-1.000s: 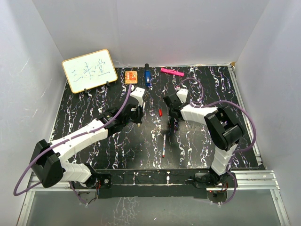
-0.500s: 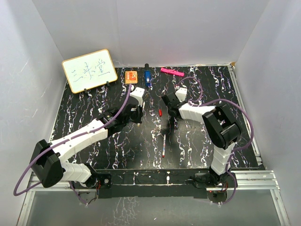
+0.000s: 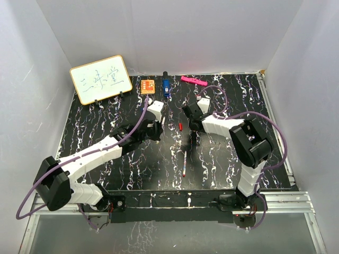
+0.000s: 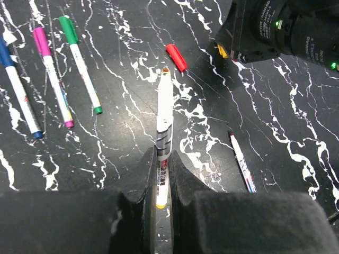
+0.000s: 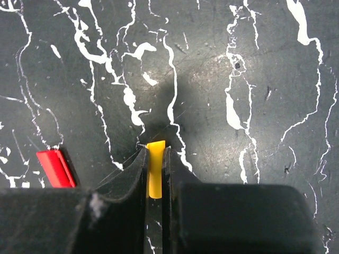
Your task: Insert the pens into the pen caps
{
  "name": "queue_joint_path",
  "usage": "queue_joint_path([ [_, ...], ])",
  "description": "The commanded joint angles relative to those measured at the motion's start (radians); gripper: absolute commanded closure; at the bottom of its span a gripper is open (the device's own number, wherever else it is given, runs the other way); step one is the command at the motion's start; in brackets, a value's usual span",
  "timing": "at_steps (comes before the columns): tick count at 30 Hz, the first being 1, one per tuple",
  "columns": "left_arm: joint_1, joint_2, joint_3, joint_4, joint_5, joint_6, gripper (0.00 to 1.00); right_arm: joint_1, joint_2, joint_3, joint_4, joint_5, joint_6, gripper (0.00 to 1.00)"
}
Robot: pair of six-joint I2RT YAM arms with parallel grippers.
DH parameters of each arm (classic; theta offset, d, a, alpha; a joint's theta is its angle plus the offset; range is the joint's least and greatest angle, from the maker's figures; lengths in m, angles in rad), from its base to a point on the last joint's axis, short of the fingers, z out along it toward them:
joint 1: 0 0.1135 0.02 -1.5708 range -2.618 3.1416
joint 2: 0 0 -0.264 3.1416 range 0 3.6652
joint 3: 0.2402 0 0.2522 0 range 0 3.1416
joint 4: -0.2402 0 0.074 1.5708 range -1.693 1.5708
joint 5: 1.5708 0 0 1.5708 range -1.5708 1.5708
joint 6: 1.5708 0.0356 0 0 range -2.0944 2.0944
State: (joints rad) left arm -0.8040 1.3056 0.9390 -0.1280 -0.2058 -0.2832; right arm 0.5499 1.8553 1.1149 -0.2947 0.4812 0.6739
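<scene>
My left gripper is shut on a white pen with a yellow rear end, its bare tip pointing away toward a red cap lying on the black marbled table. My right gripper is shut on a yellow cap low over the table, with the red cap just to its left. From above, the left gripper and right gripper face each other across the red cap. An uncapped pen lies nearer the bases.
Three capped pens, blue, pink and green, lie left of the held pen. At the table's back stand a whiteboard, an orange block, a blue-and-black object and a pink bar.
The right gripper's jaws have closed on the yellow cap. The left gripper with its pen has shifted slightly to the right.
</scene>
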Motion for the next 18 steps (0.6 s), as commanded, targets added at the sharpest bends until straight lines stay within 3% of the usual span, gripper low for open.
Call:
queue_joint_path([
  [1, 0.005, -0.022, -0.054, 0.127, 0.082, -0.017, 1.0, -0.008, -0.121, 0.02, 0.067, -0.01, -0.057, 1.0],
  [9, 0.005, -0.022, -0.181, 0.407, 0.245, -0.071, 1.0, -0.011, -0.39, -0.184, 0.459, -0.052, -0.177, 1.0],
  [18, 0.005, 0.003, -0.236, 0.65, 0.385, -0.185, 1.0, -0.012, -0.637, -0.503, 0.988, -0.334, -0.265, 1.0],
])
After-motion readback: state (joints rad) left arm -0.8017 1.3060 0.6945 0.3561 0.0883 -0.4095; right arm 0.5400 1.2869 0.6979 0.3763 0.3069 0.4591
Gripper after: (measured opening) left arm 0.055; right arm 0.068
